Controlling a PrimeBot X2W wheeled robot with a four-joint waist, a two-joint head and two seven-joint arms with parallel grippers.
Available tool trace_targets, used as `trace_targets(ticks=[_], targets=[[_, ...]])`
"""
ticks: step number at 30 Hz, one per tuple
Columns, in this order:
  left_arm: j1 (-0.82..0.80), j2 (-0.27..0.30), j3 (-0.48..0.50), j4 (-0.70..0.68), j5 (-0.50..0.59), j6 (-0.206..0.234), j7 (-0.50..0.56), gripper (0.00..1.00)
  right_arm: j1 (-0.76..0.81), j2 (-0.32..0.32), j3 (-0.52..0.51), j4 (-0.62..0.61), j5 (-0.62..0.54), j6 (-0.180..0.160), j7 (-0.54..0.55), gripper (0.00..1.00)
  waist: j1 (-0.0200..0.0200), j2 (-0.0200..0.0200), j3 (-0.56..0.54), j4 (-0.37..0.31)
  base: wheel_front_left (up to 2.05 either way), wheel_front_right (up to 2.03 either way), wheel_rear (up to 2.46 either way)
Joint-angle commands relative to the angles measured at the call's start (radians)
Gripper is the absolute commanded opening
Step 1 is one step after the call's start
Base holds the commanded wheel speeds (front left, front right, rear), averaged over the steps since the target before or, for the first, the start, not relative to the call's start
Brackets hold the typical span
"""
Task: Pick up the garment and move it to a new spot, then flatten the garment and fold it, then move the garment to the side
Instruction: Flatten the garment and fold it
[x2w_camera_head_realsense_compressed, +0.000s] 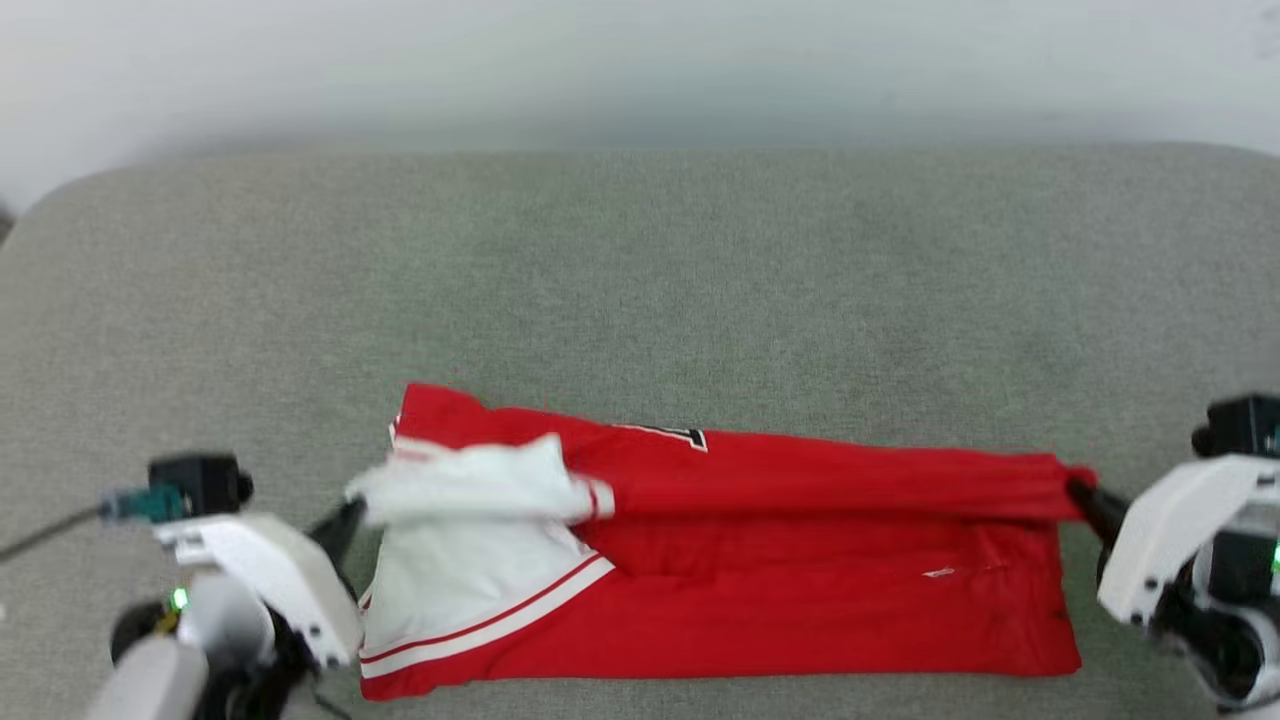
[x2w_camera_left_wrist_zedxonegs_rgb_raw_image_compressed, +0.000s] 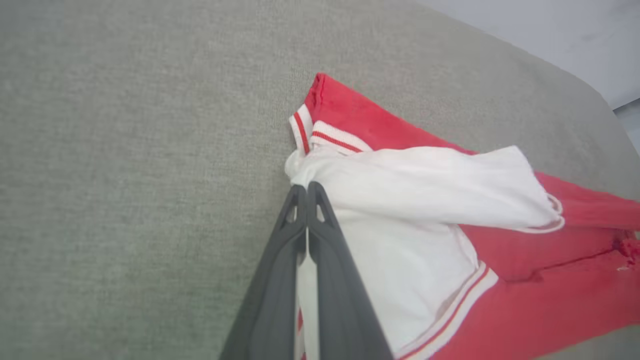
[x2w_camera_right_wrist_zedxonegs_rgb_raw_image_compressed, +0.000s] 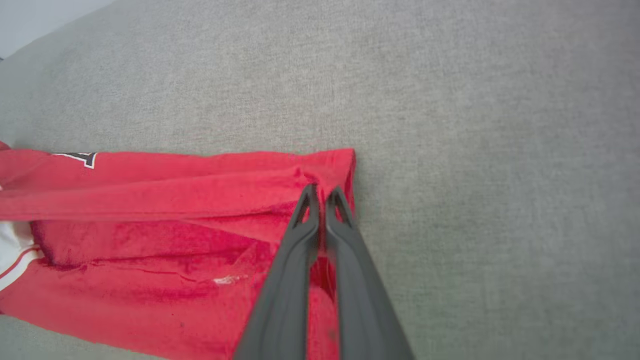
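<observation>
A red garment (x2w_camera_head_realsense_compressed: 800, 600) with white sleeves and red-and-white striped trim lies in the lower centre of the head view, stretched left to right across a grey-green fabric-covered bench (x2w_camera_head_realsense_compressed: 640, 280). It is folded lengthwise, with the upper edge doubled over towards the bottom of the frame. A sliver of black, white-outlined print shows at the fold, too little to read.

At lower left, the left pincer (x2w_camera_head_realsense_compressed: 350, 520) is closed on the garment's left end. In the left wrist view its two dark fingers (x2w_camera_left_wrist_zedxonegs_rgb_raw_image_compressed: 280, 280) meet at the tips (x2w_camera_left_wrist_zedxonegs_rgb_raw_image_compressed: 306, 192), pinching bunched white sleeve cloth (x2w_camera_left_wrist_zedxonegs_rgb_raw_image_compressed: 425, 185) beside the striped trim.

At the right edge of the head view, the right pincer (x2w_camera_head_realsense_compressed: 1080, 495) is closed on the garment's upper right corner. In the right wrist view its tips (x2w_camera_right_wrist_zedxonegs_rgb_raw_image_compressed: 322, 197) are nearly together with gathered red cloth (x2w_camera_right_wrist_zedxonegs_rgb_raw_image_compressed: 150, 225) between them, just inside the hem. The cloth between the two pincers looks pulled into long creases.
</observation>
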Motion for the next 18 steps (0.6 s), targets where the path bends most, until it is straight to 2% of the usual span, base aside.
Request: trace_targets(ticks=[1, 4, 5, 6, 7, 8, 13, 18], targets=[[0.039, -0.005, 0.003, -0.010, -0.012, 0.009, -0.007, 0.00, 0.036, 0.005, -0.008, -0.007, -0.002, 0.000, -0.010, 0.00, 0.0000, 0.0000, -0.014, 0.002, 0.00, 0.00, 0.00], [0.136, -0.030, -0.007, -0.017, -0.040, 0.025, 0.006, 0.00, 0.108, 0.019, -0.007, -0.001, -0.003, 0.000, -0.036, 0.00, 0.0000, 0.0000, -0.026, -0.001, 0.00, 0.00, 0.00], [0.158, -0.040, -0.014, -0.012, -0.047, 0.029, 0.009, 0.04, 0.128, 0.028, -0.008, 0.007, -0.002, 0.000, -0.048, 0.28, 0.0000, 0.0000, -0.028, -0.002, 0.00, 0.00, 0.00], [0.178, -0.053, -0.024, -0.005, -0.052, 0.029, 0.011, 0.45, 0.149, 0.039, -0.010, 0.020, 0.002, 0.000, -0.063, 0.78, 0.0000, 0.0000, -0.030, -0.003, 0.00, 0.00, 0.00], [0.190, -0.066, -0.028, 0.000, -0.057, 0.027, 0.003, 0.67, 0.162, 0.042, -0.011, 0.029, -0.001, 0.000, -0.087, 1.00, 0.0000, 0.0000, -0.031, -0.003, 0.00, 0.00, 0.00], [0.195, -0.074, -0.028, 0.010, -0.055, 0.030, -0.012, 1.00, 0.172, 0.045, -0.015, 0.041, -0.005, 0.000, -0.111, 1.00, 0.0000, 0.0000, -0.032, -0.003, 0.00, 0.00, 0.00], [0.200, -0.107, -0.029, 0.045, -0.009, 0.022, -0.132, 1.00, 0.206, 0.051, -0.001, 0.092, -0.012, 0.000, -0.246, 1.00, 0.0000, 0.0000, -0.050, -0.002, 0.00, 0.00, 0.00], [0.186, -0.115, -0.018, 0.016, 0.059, 0.019, -0.285, 1.00, 0.208, 0.029, 0.021, 0.039, 0.010, 0.000, -0.342, 1.00, 0.0000, 0.0000, -0.083, -0.009, 0.00, 0.00, 0.00]])
